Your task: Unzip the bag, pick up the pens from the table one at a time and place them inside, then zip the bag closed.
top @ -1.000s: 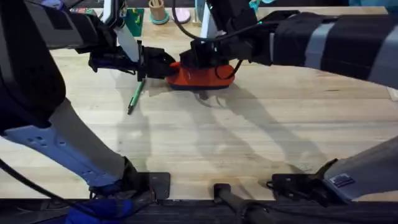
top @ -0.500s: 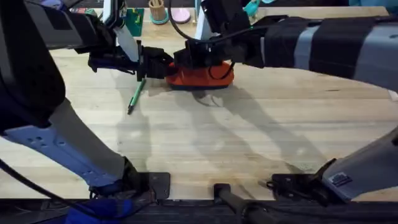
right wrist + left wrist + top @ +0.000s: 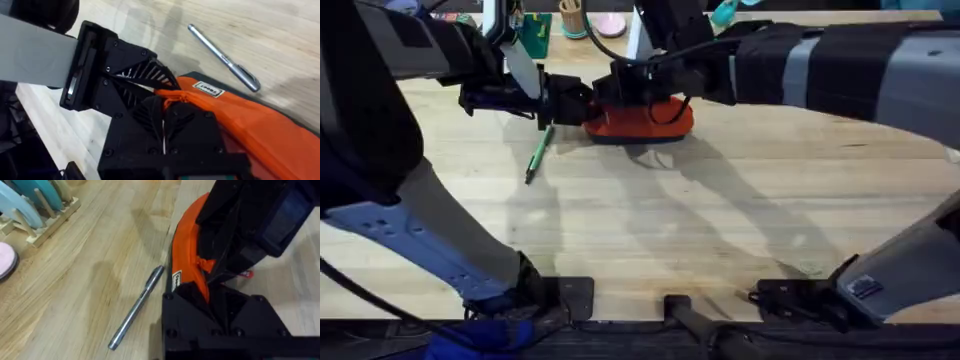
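Your work surface is a light wooden plank bench [image 3: 720, 200] with visible grain; at its far edge stand a green box [image 3: 534, 32], a wooden holder [image 3: 573, 17] and a pink disc [image 3: 613, 22].

At the left of the working area a green pen [image 3: 538, 155] lies on the bench, near the left end of the bag and apart from it, angled from near-left to far-right.

Your left tool [image 3: 582, 102] reaches in from the left and is closed on the orange fabric at the bag's left end; the left wrist view shows the cloth pinched between its black fingers [image 3: 200, 305].

A silver pen [image 3: 136, 308] lies on the bench just beside that end of the bag, on its far side, not touching it.

The bag [image 3: 645, 120], orange with a dark base, sits on the bench at centre, toward the far side.

Your right tool [image 3: 620, 88] comes across from the right and is closed on a bunched fold of orange fabric along the bag's top edge, near the left tool. Whether the zipper is open there cannot be told.
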Robot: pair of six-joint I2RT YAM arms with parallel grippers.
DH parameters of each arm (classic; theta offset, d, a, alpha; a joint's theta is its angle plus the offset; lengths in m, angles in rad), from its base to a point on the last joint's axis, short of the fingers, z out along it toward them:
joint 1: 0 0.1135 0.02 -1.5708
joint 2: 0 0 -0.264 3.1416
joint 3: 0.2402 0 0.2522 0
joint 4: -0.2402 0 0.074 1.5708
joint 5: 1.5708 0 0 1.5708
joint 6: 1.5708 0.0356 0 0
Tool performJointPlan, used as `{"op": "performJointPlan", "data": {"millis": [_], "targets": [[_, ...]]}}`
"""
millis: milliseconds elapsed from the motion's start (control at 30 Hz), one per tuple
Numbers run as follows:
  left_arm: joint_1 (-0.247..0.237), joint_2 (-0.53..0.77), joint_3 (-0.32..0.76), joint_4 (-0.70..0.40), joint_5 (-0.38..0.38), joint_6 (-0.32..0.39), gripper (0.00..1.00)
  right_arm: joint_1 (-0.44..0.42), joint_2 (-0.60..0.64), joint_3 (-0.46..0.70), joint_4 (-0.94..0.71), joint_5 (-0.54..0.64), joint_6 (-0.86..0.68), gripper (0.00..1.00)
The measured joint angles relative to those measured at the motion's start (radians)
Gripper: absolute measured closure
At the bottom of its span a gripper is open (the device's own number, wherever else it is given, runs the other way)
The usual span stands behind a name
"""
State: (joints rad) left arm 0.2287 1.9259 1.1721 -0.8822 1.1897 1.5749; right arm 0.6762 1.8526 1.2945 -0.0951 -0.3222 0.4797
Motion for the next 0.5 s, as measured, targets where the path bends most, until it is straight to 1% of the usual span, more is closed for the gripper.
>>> {"op": "performJointPlan", "data": {"millis": [500], "targets": [[0.000,0.000,0.000,0.000,0.000,0.000,0.959,0.001,0.000,0.004,-0.016,0.000,0.000,0.969]]}}
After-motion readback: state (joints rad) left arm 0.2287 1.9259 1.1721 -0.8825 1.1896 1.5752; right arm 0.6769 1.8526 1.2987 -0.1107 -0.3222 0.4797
